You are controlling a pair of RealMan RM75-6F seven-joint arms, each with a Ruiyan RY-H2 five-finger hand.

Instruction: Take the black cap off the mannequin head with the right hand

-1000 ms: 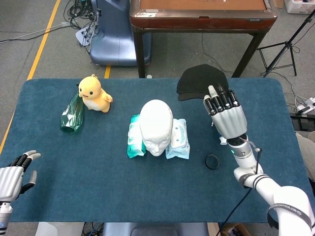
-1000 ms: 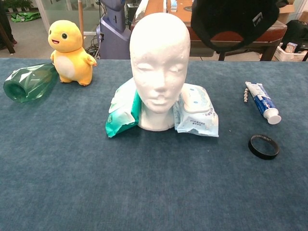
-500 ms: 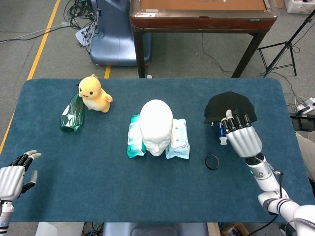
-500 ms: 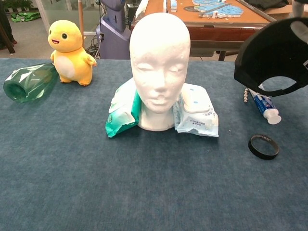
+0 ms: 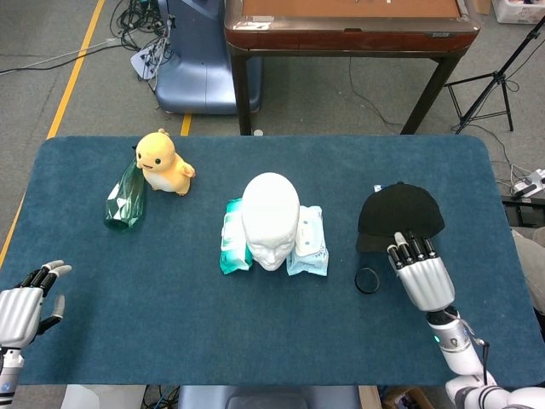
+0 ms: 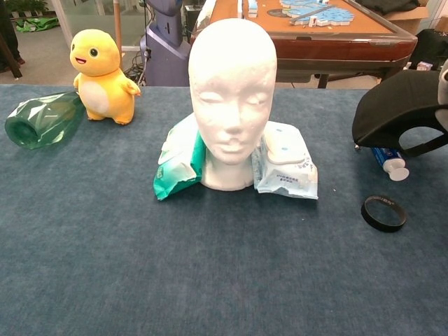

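The white mannequin head [image 5: 271, 217] [image 6: 233, 98] stands bare at the table's middle. Well to its right, the black cap [image 5: 398, 215] [image 6: 399, 108] sits low over the table, and its open strap end hangs free in the chest view. My right hand [image 5: 421, 274] holds the cap's near edge with its fingertips laid on top of it. In the chest view only a sliver of this hand [image 6: 443, 84] shows at the right border. At the near left corner my left hand [image 5: 21, 307] is open and holds nothing.
Two wipes packs [image 5: 306, 241] flank the mannequin head. A black ring [image 5: 367, 280] [image 6: 383, 213] lies just left of my right hand. A toothpaste tube [image 6: 388, 161] pokes out under the cap. A yellow plush duck [image 5: 162, 162] and green bottle [image 5: 123, 198] lie far left.
My right hand has brought the cap down from above the table's far side towards the near right. The cap now sits low over the toothpaste tube. The left hand has not moved.
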